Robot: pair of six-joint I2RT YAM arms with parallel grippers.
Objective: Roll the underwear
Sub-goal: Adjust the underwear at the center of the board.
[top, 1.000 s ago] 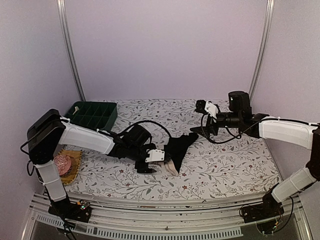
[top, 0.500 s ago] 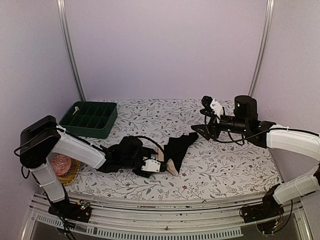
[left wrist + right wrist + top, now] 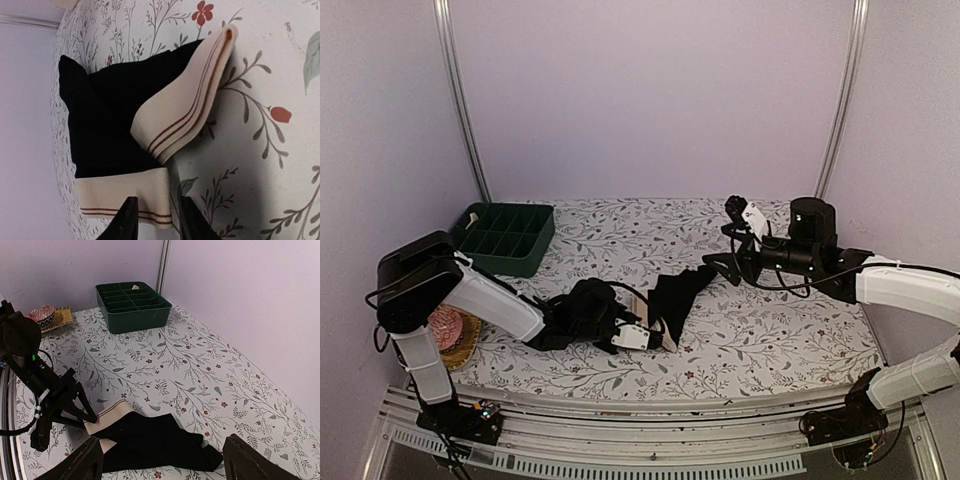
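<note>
The underwear (image 3: 675, 295) lies flat on the bench (image 3: 770, 330), well to the right of the green tray (image 3: 505, 238) and nearer to me than it. It is black cloth with a cream waistband (image 3: 185, 115) bearing thin brown stripes. One stretch of the band is folded up across the black, and another stretch (image 3: 125, 197) lies along the near edge.

My left hand (image 3: 642, 337) is low on the bench at the garment's near corner, on the side that faces the tray. Its fingers (image 3: 126, 222) stand a little apart, straddling the end of that near stretch of band. A strip of bench shows between the cloth and one finger, so nothing is pinched.

My right hand (image 3: 725, 265) hangs above the bench at the garment's far tip, the end turned away from the tray. Its fingers (image 3: 87, 462) are spread wide and hold nothing.

In the tray, a small pale thing (image 3: 135, 287) sits in one rear compartment. Nearer to me than the tray, at the bench's left edge, a pink patterned bowl (image 3: 445, 328) rests on a yellow woven tray (image 3: 468, 335).
</note>
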